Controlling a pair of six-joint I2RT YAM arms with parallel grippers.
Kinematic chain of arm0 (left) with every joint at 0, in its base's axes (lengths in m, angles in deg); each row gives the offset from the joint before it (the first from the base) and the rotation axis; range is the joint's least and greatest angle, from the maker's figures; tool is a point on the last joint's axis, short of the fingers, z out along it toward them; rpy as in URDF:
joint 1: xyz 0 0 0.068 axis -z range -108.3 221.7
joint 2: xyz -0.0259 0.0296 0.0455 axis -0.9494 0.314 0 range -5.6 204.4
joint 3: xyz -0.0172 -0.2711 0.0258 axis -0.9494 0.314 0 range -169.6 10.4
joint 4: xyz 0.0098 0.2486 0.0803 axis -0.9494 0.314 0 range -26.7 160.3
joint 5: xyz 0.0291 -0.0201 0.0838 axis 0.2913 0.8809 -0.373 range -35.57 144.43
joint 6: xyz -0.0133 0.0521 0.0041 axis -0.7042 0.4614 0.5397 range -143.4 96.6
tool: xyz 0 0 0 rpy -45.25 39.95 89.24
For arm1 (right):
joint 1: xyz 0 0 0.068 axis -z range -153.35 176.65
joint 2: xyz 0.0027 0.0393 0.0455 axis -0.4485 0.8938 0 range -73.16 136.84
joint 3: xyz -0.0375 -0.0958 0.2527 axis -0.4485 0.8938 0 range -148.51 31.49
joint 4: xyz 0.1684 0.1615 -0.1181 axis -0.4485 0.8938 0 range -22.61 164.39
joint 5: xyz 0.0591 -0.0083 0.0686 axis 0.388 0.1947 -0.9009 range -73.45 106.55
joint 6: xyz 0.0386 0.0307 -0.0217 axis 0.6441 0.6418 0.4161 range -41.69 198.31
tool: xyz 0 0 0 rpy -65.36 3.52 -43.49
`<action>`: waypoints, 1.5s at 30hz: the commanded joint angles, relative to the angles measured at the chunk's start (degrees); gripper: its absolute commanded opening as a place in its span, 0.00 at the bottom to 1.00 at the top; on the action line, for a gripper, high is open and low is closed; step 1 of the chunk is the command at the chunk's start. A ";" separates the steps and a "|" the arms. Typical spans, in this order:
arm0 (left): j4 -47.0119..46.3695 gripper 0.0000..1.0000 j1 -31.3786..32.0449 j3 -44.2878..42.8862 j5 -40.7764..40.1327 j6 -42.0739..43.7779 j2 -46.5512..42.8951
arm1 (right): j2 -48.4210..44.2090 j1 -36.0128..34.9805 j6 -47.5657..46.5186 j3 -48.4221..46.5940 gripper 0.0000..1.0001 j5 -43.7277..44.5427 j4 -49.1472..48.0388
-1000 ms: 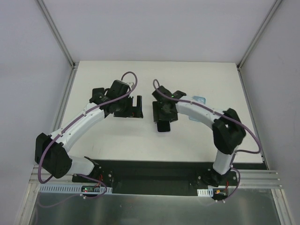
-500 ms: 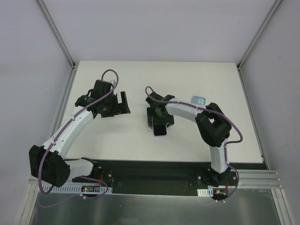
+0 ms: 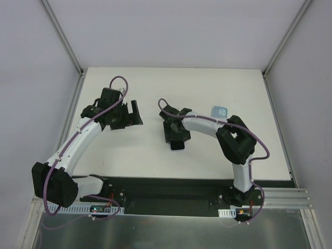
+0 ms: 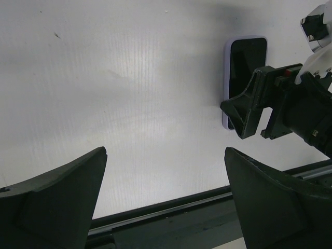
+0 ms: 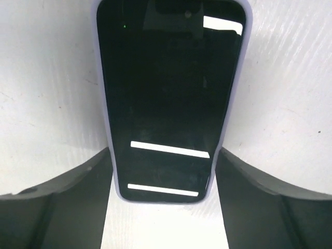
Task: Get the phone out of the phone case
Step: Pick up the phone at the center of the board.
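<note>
The phone [image 3: 177,145], black screen up in a lavender case, lies flat on the white table near the middle. It also shows in the left wrist view [image 4: 248,57] and in the right wrist view [image 5: 168,93]. My right gripper [image 3: 175,136] reaches over it from the right. In the right wrist view [image 5: 162,155] its two fingers press against the long sides of the case at one end. My left gripper [image 3: 133,114] hovers to the left of the phone, open and empty, and the left wrist view [image 4: 165,150] shows nothing between its fingers.
A small light-blue object [image 3: 219,111] lies on the table just beyond the right arm. The table's near edge and a black rail [image 4: 171,212] run just below the left gripper. White walls enclose the table on three sides.
My left gripper has drawn back to the left, away from the phone. My right gripper has moved left and slightly nearer, and the phone has shifted with it.
</note>
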 commanded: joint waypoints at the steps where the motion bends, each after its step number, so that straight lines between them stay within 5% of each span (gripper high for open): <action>1: 0.82 0.95 -1.63 0.25 3.15 0.16 -1.40 | -0.42 -0.69 -0.01 1.21 0.61 0.02 -1.18; 4: 0.12 0.96 -2.25 0.69 4.30 0.25 -1.48 | -2.43 -0.69 -0.19 1.21 0.22 0.02 -1.09; 8: -3.04 0.95 -3.65 2.62 11.30 -0.89 -1.48 | -6.56 -0.69 -0.63 1.39 0.05 -1.03 -1.70; 22: -27.29 0.99 -4.01 11.41 33.21 -14.34 4.57 | -23.35 -1.30 0.08 10.26 0.02 -16.50 -18.23; 39: -33.28 0.90 -1.81 11.50 35.41 -15.58 11.25 | -22.83 -3.32 -0.72 6.40 0.03 -17.12 -17.52; 45: -35.30 0.79 -1.63 12.56 37.09 -16.28 12.49 | -22.83 -3.59 0.07 6.14 0.04 -17.56 -18.05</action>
